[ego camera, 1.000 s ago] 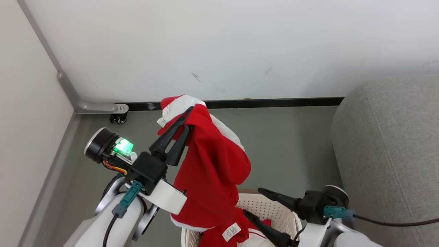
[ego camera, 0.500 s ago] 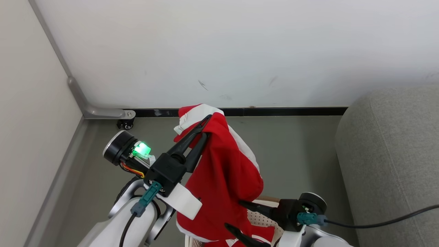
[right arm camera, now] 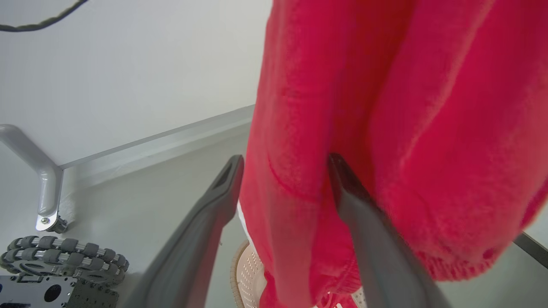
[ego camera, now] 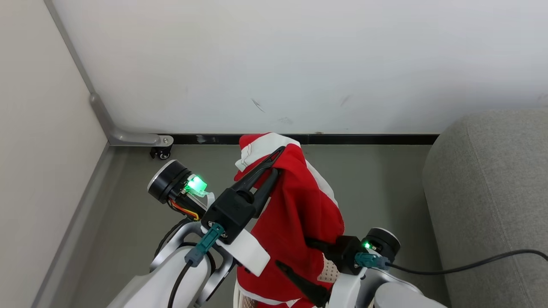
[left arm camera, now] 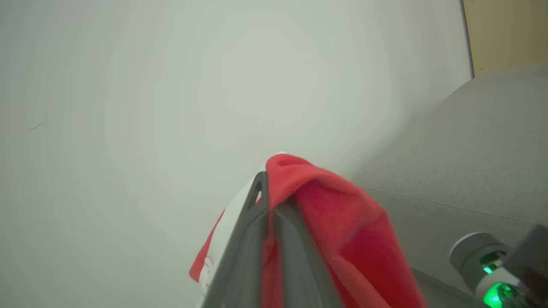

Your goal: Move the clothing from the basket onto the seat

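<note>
My left gripper is shut on the top of a red garment with white trim, the clothing, and holds it high so it hangs down over the basket. The same grip shows in the left wrist view, left gripper pinching the red clothing. My right gripper stands open low down, its fingers on either side of a hanging fold of the clothing; right gripper. Little of the cream basket shows under the cloth. The grey seat is to the right.
A white wall with a black baseboard closes the far side. A grey metal post with a caster stands in the left corner. Bare grey floor lies between the basket and the seat. My wheeled base shows low left.
The head camera has shifted. My left gripper has carried the garment rightward. My right gripper has moved toward the hanging cloth and now straddles a fold of it, still open.
</note>
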{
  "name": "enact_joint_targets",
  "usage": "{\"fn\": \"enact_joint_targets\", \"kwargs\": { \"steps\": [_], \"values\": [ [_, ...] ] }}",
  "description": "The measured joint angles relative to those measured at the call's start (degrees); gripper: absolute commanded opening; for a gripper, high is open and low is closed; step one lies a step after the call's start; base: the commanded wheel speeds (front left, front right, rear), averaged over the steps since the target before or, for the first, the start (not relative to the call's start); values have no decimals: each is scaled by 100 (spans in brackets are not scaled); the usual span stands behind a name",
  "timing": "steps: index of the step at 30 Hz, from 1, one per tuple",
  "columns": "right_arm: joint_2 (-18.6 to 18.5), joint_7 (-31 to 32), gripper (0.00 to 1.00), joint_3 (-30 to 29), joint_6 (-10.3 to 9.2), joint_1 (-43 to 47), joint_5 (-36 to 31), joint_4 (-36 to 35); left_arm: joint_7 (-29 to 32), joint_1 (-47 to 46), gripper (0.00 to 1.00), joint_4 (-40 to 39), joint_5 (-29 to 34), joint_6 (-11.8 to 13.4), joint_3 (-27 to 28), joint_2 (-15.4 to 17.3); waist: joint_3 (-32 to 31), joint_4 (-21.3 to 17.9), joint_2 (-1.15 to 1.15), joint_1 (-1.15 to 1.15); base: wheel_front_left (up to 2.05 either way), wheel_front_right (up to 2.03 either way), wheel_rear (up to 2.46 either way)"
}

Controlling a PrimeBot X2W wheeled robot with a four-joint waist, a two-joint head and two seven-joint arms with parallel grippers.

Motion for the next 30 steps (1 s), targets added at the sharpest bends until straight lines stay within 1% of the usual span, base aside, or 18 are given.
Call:
{"fn": "enact_joint_targets", "kwargs": {
  "steps": [2,3,5,6,10,16,19,23,26,30],
  "values": [
    [129,-12,99,-88,1,-54,-155,125,47,-5,0,-12,3,0,-29,-4,2,4,0,0,0,0,0],
    [182,-41,55,-122,1,-82,-233,166,86,-5,0,-25,7,0,-38,-11,2,7,0,0,0,0,0],
    [277,-41,31,-174,1,-108,-370,268,100,-5,0,-45,7,0,-49,-19,2,13,0,0,0,0,0],
    [318,-42,0,-218,1,-123,-465,327,137,-5,0,-63,7,0,-55,-30,2,17,0,0,0,0,0],
    [404,-42,0,-587,1,-193,-709,333,141,-6,0,-104,4,1,-56,-65,4,40,0,0,0,0,0],
    [379,-43,0,-1061,1,-160,-723,58,138,21,0,-70,-132,64,141,-52,37,26,0,0,0,0,0],
    [266,-49,0,-1187,1,-97,-717,-122,129,102,0,47,-188,114,241,-30,49,-8,0,0,0,0,0],
    [55,-49,0,-1457,1,120,-714,-345,51,247,0,226,-242,113,280,26,62,-77,0,0,0,0,0],
    [-47,-51,0,-1749,1,271,-641,-564,-25,300,0,328,-283,108,296,56,69,-144,0,0,0,0,0],
    [-133,-51,0,-2153,1,425,-592,-824,-71,422,0,457,-498,99,332,45,80,-253,0,0,0,0,0]
  ]
}}
